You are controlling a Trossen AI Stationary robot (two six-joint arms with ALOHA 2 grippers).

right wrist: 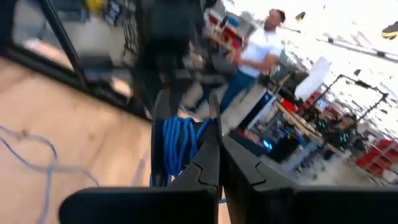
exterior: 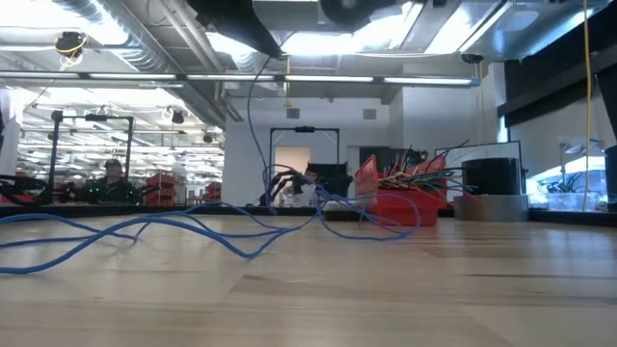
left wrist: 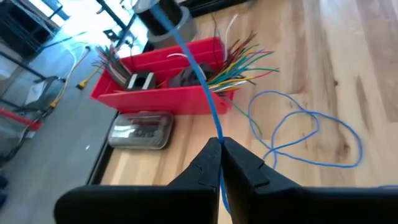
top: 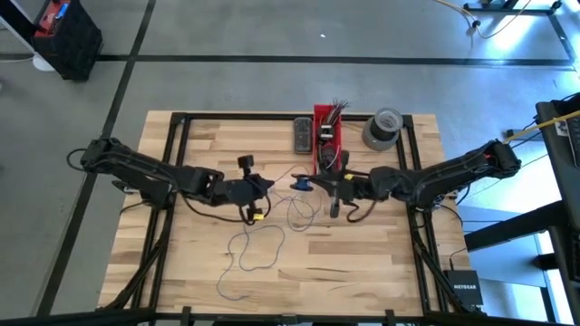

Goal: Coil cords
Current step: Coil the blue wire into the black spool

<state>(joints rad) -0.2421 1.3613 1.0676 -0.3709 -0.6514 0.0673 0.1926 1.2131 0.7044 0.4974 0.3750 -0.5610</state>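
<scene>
A thin blue cord (top: 256, 246) lies in slack loops on the wooden table (top: 381, 272) near its middle; in the low view the cord (exterior: 193, 226) sprawls over the tabletop. One strand rises from the loops to my left gripper (top: 265, 186), which is shut on it above the table's middle. Just to its right my right gripper (top: 313, 185) is shut at a small black spool of the same blue cord (top: 302, 184), held in the air. The wound cord shows as several turns beside the right fingers. My left gripper pinches one strand of the blue cord (left wrist: 218, 138) between its two fingertips, the fingers slanting down and lying across it. From the fingers the strand (left wrist: 186, 53) runs in a slack arc toward the right gripper; the cord's other part hangs down to the loops (left wrist: 298, 134). My right gripper is shut on the rim of the black spool, with several turns of the blue cord wound between its two rims. The fingers stand about level, coming from the table's right. The spool is lifted clear of the table. The finger hides the exact place of contact.
A red bin (top: 326, 136) with a bunch of coloured wire ends (left wrist: 239, 65) stands at the far middle, a flat grey box (top: 301, 134) on its left and a grey tape roll (top: 382, 127) on its right. A person (right wrist: 258, 46) stands beyond the table.
</scene>
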